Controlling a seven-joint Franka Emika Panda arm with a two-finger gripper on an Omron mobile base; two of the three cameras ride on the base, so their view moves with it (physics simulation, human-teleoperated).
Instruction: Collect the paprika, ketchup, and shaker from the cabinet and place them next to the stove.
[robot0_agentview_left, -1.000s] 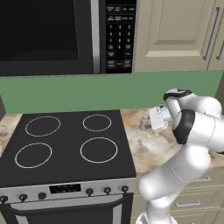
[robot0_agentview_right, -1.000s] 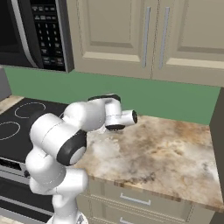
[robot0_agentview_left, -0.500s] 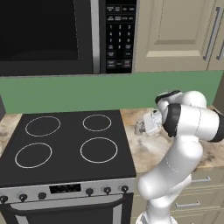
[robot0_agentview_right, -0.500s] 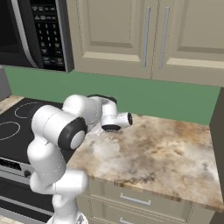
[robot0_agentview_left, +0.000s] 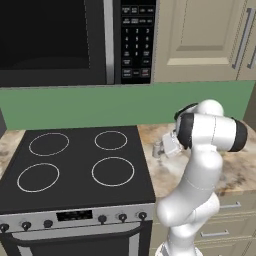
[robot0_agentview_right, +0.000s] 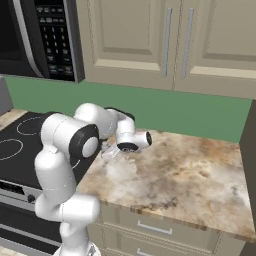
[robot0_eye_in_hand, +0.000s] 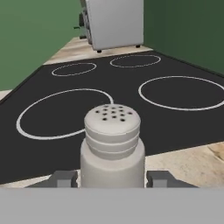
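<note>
The shaker (robot0_eye_in_hand: 113, 140), a pale grey cylinder with a holed domed top, stands upright on the marbled counter just beside the stove (robot0_eye_in_hand: 131, 87). My gripper (robot0_eye_in_hand: 113, 178) sits around its base, one dark fingertip (robot0_eye_in_hand: 64, 178) on each side with a slim gap to the shaker's wall, so the jaws are slightly open. In the left base view the shaker (robot0_agentview_left: 156, 148) shows at the tip of my gripper (robot0_agentview_left: 161, 148), right of the black cooktop (robot0_agentview_left: 75, 165). In the right base view the gripper (robot0_agentview_right: 112, 152) is low by the stove's edge (robot0_agentview_right: 20, 150).
A grey toaster oven (robot0_eye_in_hand: 116, 22) stands beyond the far side of the cooktop. A microwave (robot0_agentview_left: 75, 40) hangs over the stove, with cream wall cupboards (robot0_agentview_right: 165, 40) to its right. The marbled counter (robot0_agentview_right: 190, 175) stretches right of my arm.
My arm has swung left and down toward the stove, bringing the shaker onto the counter beside it. The jaws have eased slightly apart.
</note>
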